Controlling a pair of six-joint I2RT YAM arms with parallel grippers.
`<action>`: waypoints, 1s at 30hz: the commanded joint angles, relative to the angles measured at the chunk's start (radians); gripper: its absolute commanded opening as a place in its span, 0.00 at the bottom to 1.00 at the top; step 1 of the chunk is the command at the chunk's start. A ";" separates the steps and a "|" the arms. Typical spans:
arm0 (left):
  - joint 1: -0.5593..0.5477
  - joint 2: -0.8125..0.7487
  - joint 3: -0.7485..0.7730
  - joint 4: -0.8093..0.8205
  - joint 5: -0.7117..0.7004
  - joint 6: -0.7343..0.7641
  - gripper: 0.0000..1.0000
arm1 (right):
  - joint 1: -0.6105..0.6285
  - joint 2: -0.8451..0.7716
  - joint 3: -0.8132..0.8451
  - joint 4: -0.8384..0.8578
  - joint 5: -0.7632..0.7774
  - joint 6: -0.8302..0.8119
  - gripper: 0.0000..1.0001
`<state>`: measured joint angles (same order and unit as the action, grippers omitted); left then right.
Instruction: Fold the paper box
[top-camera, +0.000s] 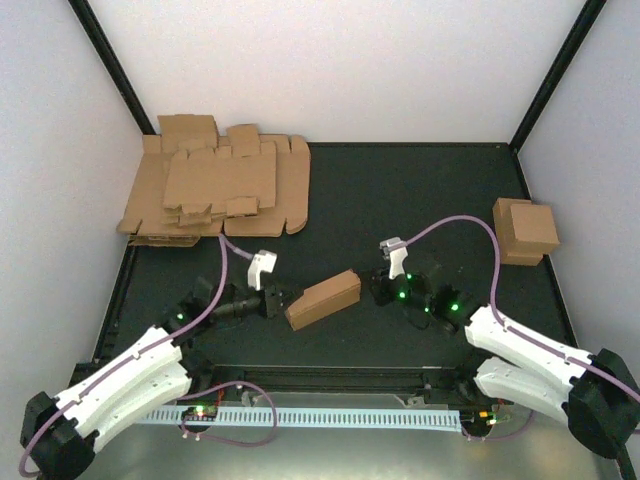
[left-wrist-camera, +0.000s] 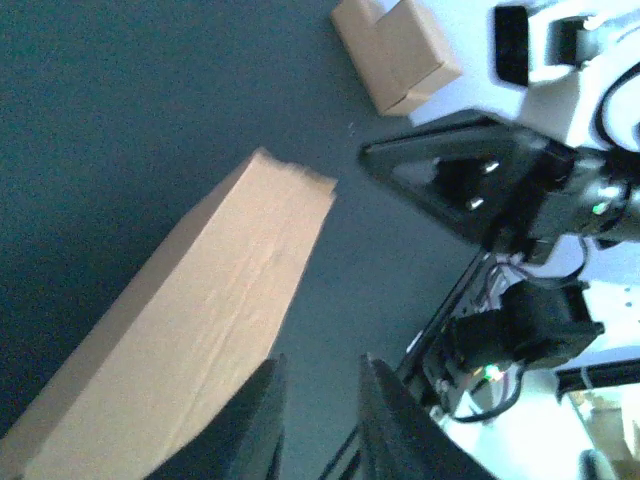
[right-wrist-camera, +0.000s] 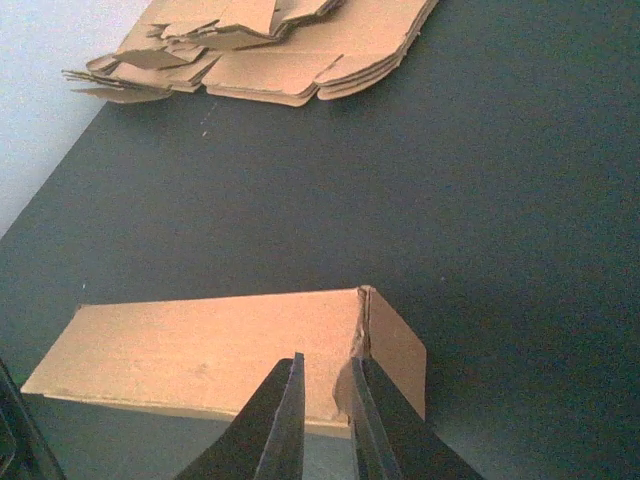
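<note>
Paper box (top-camera: 323, 299) centre, blanks (top-camera: 220, 190) left, seemingly stacked boxes (top-camera: 524, 230) right, open mat (top-camera: 400, 190) between

Two white jointed robot arms reach low and inward toward a folded brown cardboard box (top-camera: 323, 299). The left arm (top-camera: 130, 375) stretches to the box's left end. Its black left gripper (left-wrist-camera: 320, 365) sits just beside that end, fingers slightly parted around nothing. The right arm (top-camera: 530, 350) brings the black right gripper (right-wrist-camera: 325, 362) to the box's right end, fingers slightly parted near a corner edge.

A robotics lab cell: white panel walls (top-camera: 350, 60), black tabletop (top-camera: 400, 200), 2 bolted-down robot arms (top-camera: 125, 385), slotted cable duct (top-camera: 330, 415).
</note>
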<state>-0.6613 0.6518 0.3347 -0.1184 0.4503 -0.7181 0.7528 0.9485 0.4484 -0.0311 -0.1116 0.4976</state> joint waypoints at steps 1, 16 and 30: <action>0.005 0.067 0.160 -0.139 -0.007 0.179 0.34 | -0.008 0.028 0.054 -0.003 0.001 -0.030 0.17; -0.234 0.612 0.606 -0.452 -0.353 0.564 0.99 | -0.029 0.144 0.139 -0.095 -0.106 -0.006 0.24; -0.270 0.811 0.690 -0.467 -0.421 0.630 0.99 | -0.029 0.162 0.126 -0.098 -0.115 0.028 0.24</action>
<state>-0.9188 1.4467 0.9775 -0.5770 0.0669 -0.1200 0.7277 1.1194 0.5648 -0.1184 -0.2348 0.5064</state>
